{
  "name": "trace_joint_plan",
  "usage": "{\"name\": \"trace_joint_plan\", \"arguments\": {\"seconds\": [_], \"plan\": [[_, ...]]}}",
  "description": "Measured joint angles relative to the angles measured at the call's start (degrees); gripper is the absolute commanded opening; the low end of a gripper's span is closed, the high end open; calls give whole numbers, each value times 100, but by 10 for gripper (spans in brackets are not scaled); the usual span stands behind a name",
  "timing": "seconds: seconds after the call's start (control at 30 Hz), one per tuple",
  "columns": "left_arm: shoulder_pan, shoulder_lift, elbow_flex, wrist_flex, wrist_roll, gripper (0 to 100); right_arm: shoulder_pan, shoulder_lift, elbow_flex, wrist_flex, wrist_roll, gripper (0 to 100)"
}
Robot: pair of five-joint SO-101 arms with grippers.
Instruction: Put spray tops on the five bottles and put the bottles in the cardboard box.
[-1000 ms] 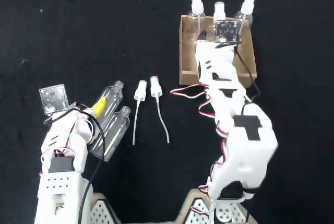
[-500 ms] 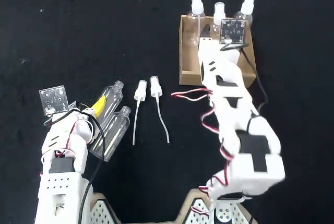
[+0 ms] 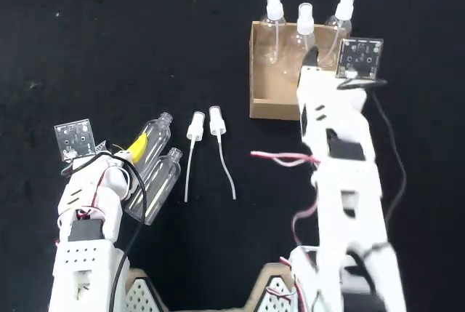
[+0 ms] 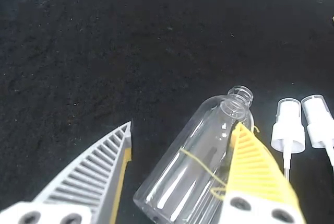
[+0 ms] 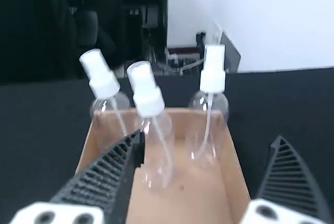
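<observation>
High view: three capped bottles (image 3: 303,32) are standing in the cardboard box (image 3: 253,72), upper right; two bare bottles (image 3: 161,174) and two spray tops (image 3: 196,126) are lying centre-left, waiting. Left wrist view: the left gripper (image 4: 182,126) is straddling one bare bottle (image 4: 198,164), fingers spread. Right wrist view: the right gripper (image 5: 209,138) is gaping empty, facing the box.

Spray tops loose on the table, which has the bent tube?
The spray top nearer the cardboard box: curved tube; the other spray top has a straight one.

Bottle (image 4: 195,153) base cut off at edge, cardboard box (image 5: 182,195) front hidden behind right end effector (image 5: 209,139)
</observation>
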Motion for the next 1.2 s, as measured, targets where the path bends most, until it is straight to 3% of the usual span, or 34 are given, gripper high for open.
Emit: {"name": "trace_joint_plan", "arguments": {"seconds": [0.13,0.33,0.5,0.67,0.87,1.2], "plan": [[-316,0,0,0,0,292,-237,-1310,0,1890,0,350],[-747,0,-141,396,0,292,-1873,-2532,88,3587,0,350],[-791,0,-185,422,0,292,-3534,-2374,633,3499,-88,350],[-1169,0,-185,378,264,292,-4730,-1292,738,2664,-1073,351],[-1793,0,-185,114,985,292,-5248,396,396,2321,-2004,354],[-1837,0,-185,97,1116,292,-5407,1855,-316,2251,-3262,355]]}}
